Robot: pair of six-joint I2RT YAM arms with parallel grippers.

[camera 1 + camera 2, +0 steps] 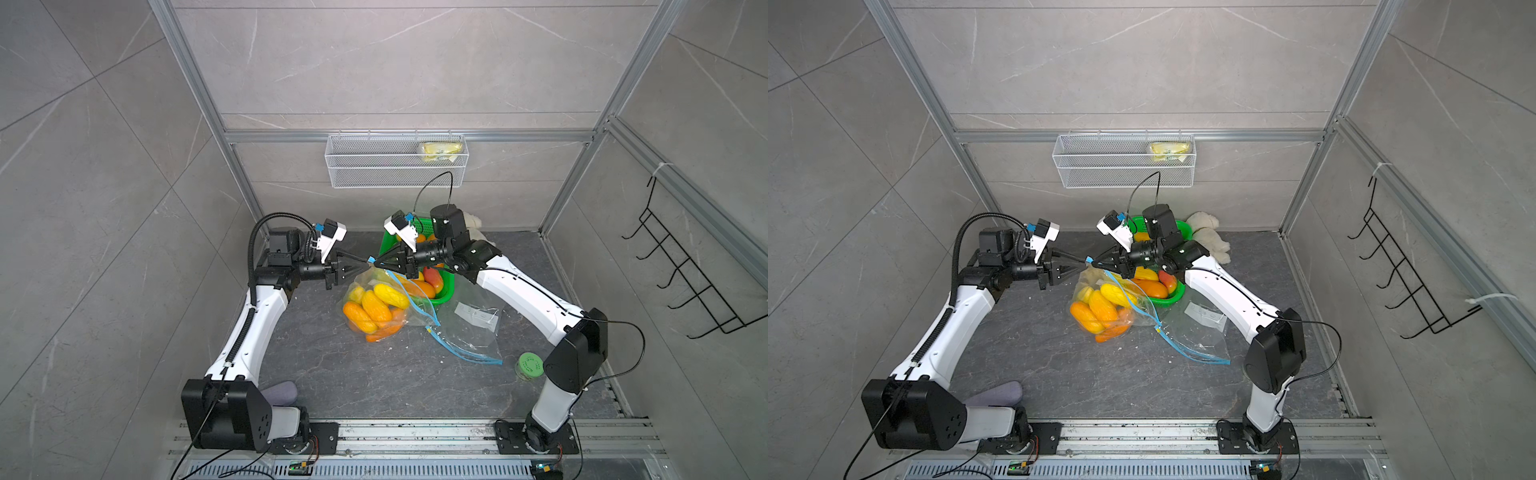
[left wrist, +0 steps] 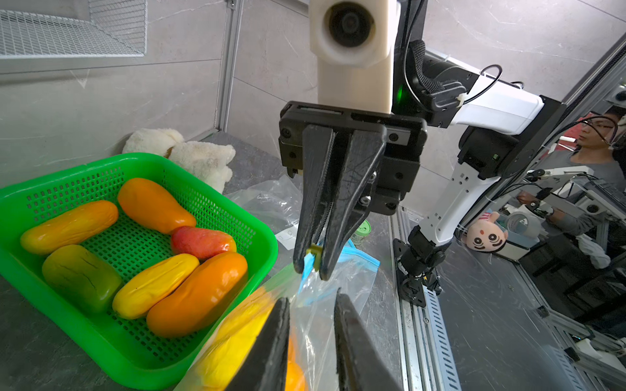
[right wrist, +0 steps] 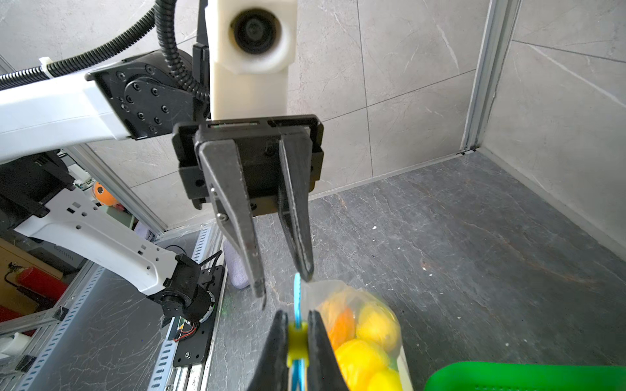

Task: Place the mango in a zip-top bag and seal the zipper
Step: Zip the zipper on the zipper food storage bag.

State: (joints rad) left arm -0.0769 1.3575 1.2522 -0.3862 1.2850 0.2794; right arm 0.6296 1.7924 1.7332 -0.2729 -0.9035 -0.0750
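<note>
A clear zip-top bag [image 1: 374,305] holding several yellow and orange mangoes [image 1: 376,307] lies on the dark floor, its top corner lifted. My right gripper [image 3: 297,315] is shut on the yellow zipper slider [image 3: 298,342] on the blue zipper track [image 1: 411,295]. It shows in the left wrist view [image 2: 310,267] too, pinching the slider [image 2: 314,253]. My left gripper [image 2: 311,298] faces it tip to tip [image 1: 368,261]. It is open, with bag film and the zipper's end between its fingers but not pinched. More mangoes [image 2: 196,294] lie in a green basket [image 2: 135,159].
An empty second zip-top bag [image 1: 469,328] lies to the right of the filled one. A green-lidded jar [image 1: 530,365] stands by the right arm. A white plush toy [image 1: 1208,237] sits behind the basket. A wire shelf [image 1: 395,160] hangs on the back wall. A purple object [image 1: 282,392] lies near the left base.
</note>
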